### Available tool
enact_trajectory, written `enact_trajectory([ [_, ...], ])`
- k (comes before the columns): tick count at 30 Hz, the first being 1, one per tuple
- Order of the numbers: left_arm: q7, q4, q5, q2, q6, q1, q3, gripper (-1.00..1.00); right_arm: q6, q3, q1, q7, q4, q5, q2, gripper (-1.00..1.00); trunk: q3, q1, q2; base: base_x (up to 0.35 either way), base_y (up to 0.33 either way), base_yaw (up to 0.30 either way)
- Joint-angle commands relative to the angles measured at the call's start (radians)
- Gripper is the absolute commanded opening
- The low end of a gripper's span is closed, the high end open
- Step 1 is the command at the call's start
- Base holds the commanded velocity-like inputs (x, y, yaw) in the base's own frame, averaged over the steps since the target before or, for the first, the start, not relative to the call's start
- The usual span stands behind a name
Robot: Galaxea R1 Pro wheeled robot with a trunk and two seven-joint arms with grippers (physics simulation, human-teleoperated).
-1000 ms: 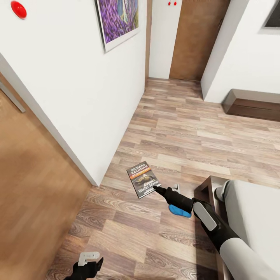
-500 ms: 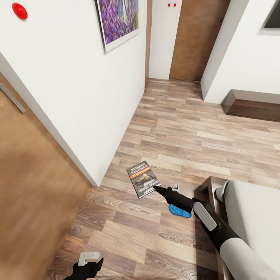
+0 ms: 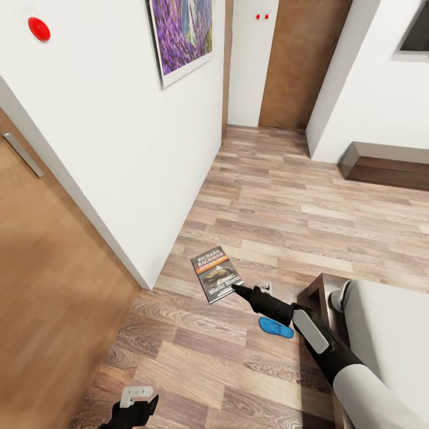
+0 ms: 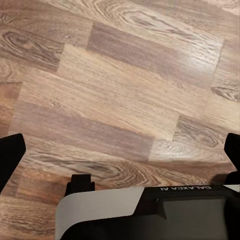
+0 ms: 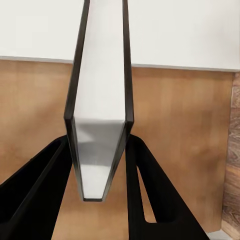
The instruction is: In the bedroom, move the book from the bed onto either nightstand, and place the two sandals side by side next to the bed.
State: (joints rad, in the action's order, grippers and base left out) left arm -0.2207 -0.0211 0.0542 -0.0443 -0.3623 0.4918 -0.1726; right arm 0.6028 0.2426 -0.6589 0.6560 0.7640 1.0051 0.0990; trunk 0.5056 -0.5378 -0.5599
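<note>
The book (image 3: 216,274), dark-covered with "RICHARD BACHMAN" at its top, hangs above the wood-plank floor with my right gripper (image 3: 238,290) shut on its lower corner. In the right wrist view the book (image 5: 100,100) stands edge-on between the two black fingers (image 5: 150,190). One blue sandal (image 3: 276,328) lies on the floor beside the bed's dark frame corner (image 3: 314,293), partly hidden under my right arm. The bed's pale mattress (image 3: 387,328) fills the lower right. My left gripper (image 3: 134,406) hangs low and open over bare floor (image 4: 120,100), holding nothing.
A white wall corner (image 3: 143,280) juts out left of the book, with a brown door (image 3: 53,286) beyond it. A low dark brown cabinet (image 3: 387,164) sits against the far right wall. Open plank floor (image 3: 286,202) runs toward a far door (image 3: 298,59).
The whole view has shifted slightly, so the camera moved. My right gripper still holds the book in the same pose; the sandal and left gripper have not moved.
</note>
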Motion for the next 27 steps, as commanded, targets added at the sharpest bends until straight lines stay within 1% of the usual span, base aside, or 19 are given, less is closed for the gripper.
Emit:
enact_trajectory([
  [1, -0.004, 0.001, 0.006, -0.001, -0.003, 0.001, -0.008, 1.0, 0.004, 0.003, -0.001, -0.001, 0.0, 0.007, 0.001, -1.0, -0.001, 0.0, -0.001, 0.0, 0.0, 0.0],
  [27, -0.005, 0.001, 0.006, 0.0, -0.003, 0.001, -0.008, 1.0, 0.004, 0.003, -0.001, -0.001, 0.0, 0.007, -0.001, -1.0, -0.042, 0.0, -0.001, 0.0, 0.0, 0.0],
])
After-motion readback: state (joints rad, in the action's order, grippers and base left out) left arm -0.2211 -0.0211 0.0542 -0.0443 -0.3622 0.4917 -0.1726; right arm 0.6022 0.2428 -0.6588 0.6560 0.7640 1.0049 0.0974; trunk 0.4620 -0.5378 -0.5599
